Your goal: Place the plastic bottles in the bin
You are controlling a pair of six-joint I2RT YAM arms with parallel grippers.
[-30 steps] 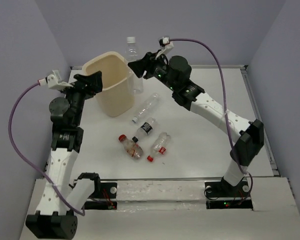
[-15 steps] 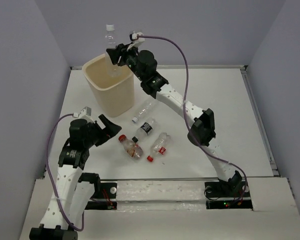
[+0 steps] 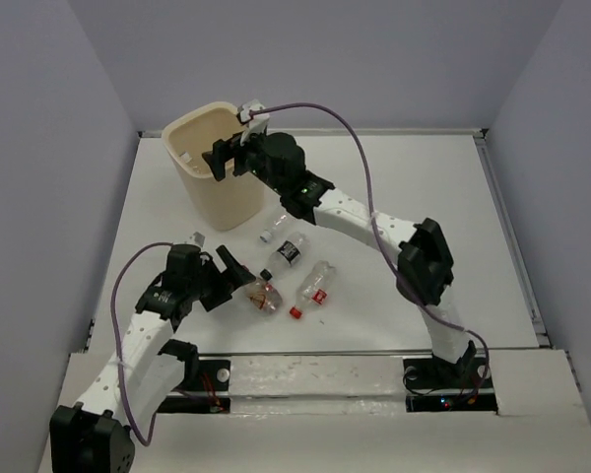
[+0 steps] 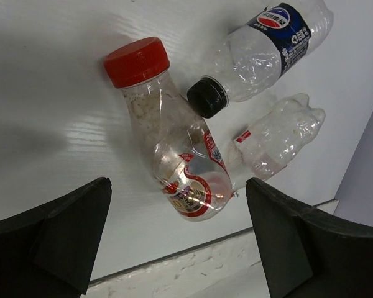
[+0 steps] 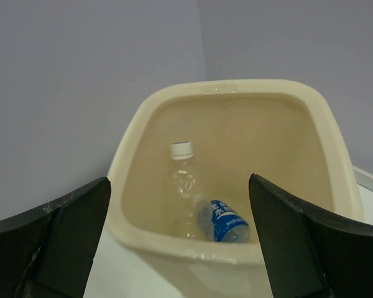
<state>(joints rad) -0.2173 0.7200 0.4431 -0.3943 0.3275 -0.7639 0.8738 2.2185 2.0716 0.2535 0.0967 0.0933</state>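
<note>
The cream-beige bin [image 3: 180,135] stands at the back left. My right gripper [image 3: 221,159] hangs open over its near rim. In the right wrist view, a clear bottle [image 5: 193,186] with a white cap and another with a blue label lie inside the bin [image 5: 336,143], beyond the empty right gripper [image 5: 180,242]. My left gripper [image 3: 238,275] is open, low over the table beside a red-capped bottle [image 3: 260,293]. The left wrist view shows that bottle [image 4: 174,161] lying ahead of the open left gripper [image 4: 177,248], untouched. Close by lie a black-capped bottle [image 4: 261,53] and a crumpled bottle [image 4: 280,139].
More bottles lie mid-table: the black-capped one [image 3: 288,253], a red-capped one [image 3: 315,285], and a clear one [image 3: 273,229] partly under the right arm. The table's front edge runs just behind the left gripper. Grey walls close in the back and sides.
The right gripper opened over the bin and the white-capped bottle it held now lies inside. The left arm swung down from beside the bin to the red-capped bottle.
</note>
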